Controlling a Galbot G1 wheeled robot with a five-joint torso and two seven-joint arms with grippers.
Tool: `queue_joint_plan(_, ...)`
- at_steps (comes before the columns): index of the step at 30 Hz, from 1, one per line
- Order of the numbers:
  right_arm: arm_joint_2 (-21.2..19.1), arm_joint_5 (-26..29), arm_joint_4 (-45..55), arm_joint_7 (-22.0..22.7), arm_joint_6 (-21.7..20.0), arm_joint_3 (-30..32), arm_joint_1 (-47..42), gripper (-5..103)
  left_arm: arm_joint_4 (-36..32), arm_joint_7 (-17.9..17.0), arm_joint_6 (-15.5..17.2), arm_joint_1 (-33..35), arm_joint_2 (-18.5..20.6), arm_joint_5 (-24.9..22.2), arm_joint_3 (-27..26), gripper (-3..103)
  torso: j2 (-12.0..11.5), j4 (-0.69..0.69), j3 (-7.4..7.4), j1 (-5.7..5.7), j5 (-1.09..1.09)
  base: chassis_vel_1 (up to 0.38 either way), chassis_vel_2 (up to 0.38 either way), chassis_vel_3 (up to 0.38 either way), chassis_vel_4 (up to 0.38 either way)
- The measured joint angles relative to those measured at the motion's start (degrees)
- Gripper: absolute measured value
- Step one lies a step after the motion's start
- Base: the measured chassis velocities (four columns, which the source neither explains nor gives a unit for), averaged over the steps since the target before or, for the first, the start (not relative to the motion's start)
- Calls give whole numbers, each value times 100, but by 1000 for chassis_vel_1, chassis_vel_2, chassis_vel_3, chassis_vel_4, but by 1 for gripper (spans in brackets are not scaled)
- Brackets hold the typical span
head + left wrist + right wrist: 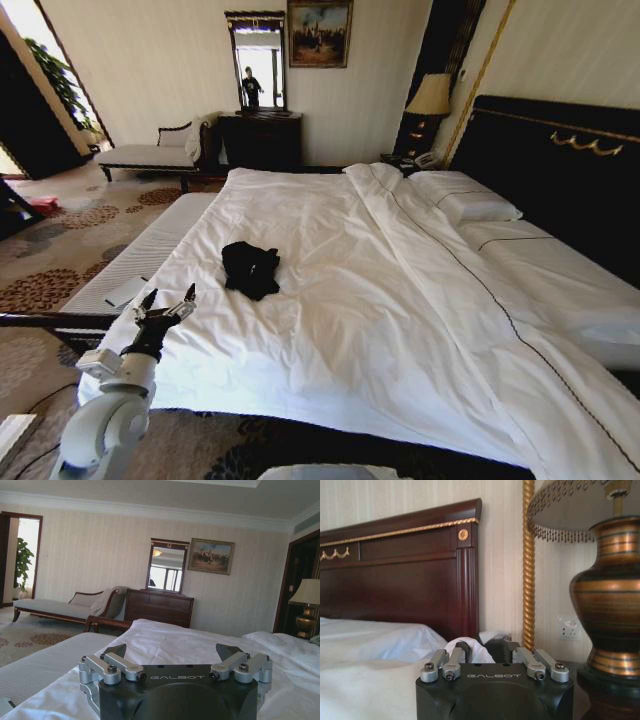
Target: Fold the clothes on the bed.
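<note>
The clothes [250, 268] are a black crumpled heap lying on the white duvet of the bed [400, 290], left of its middle. My left gripper [168, 300] hovers open over the bed's near left corner, a short way before and left of the clothes, with nothing between its fingers. In the left wrist view the left gripper [172, 652] stands wide open above the duvet [165, 640]. In the right wrist view my right gripper [484, 650] is narrowly open and has the white duvet's edge between its fingers, near the dark headboard [395, 580] and white bedding [370, 655].
A low grey striped mattress [140, 250] lies along the bed's left side. A pale chaise [150, 152], dark dresser [260, 140] and mirror stand at the far wall. Pillows [470, 200] lie by the headboard [560, 170]. A striped lamp [610, 595] stands close to the right gripper.
</note>
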Motion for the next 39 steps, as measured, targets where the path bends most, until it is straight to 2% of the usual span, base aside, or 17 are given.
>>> queue_joint_plan(1, 5, 31, 106, 32, -30, 72, -65, 39, -6, 0, 0, 2, 0, -2, -2, 100, 0, 0, 0, 0, 0, 0, 0, 0, 0)
queue_joint_plan(2, 20, 57, 347, 86, -81, 252, -206, 44, -21, 0, 0, 5, 0, -4, -3, 100, 0, 0, 0, -1, 0, 0, 0, 0, 0)
queue_joint_plan(3, 35, 48, 551, 127, -116, 417, -305, 54, -34, 0, 0, 6, -1, -5, 1, 100, 0, -1, 0, 0, 0, 0, 0, 0, 0)
queue_joint_plan(5, 48, 33, 706, 170, -148, 543, -373, 54, -46, 1, 0, 7, -2, -5, 5, 100, 0, 0, 0, -1, 0, 0, 0, 0, 0)
queue_joint_plan(8, 110, 57, 1295, 345, -334, 931, -603, 71, -54, 4, -1, 7, 6, -27, 10, 100, 0, 0, 0, 0, -1, 0, 0, 0, 0)
queue_joint_plan(11, 175, 87, 1582, 431, -413, 1073, -709, 77, -51, 5, -5, -9, 23, -59, 10, 100, 0, 0, 0, 0, -2, 0, 0, 0, 0)
queue_joint_plan(15, 283, 89, 1792, 466, -435, 1185, -762, 97, -13, 9, -12, -60, 70, -131, 24, 100, 0, 0, 0, -1, 0, 0, 0, 0, 0)
queue_joint_plan(21, 257, 162, 1887, 425, -395, 1231, -744, 100, 20, 10, -16, -98, 90, -177, 28, 100, 0, 0, 0, 0, 1, 0, 0, 0, 0)
queue_joint_plan(25, 100, 285, 1901, 274, -304, 1242, -594, 100, 0, 10, -16, -95, 94, -180, 29, 100, 0, 1, 0, -1, 1, 0, 0, 0, 0)
queue_joint_plan(33, -612, 468, 1829, -58, -423, 845, 30, 100, -222, -17, 42, 32, 148, -245, -219, 100, 0, -1, 0, 0, 3, 0, 0, 0, 0)
queue_joint_plan(39, -1347, 836, 2151, -645, -552, 324, 523, 100, -468, -84, 147, 203, 127, -343, -613, 100, -1, 2, 0, 0, 0, 0, 0, 0, 0)
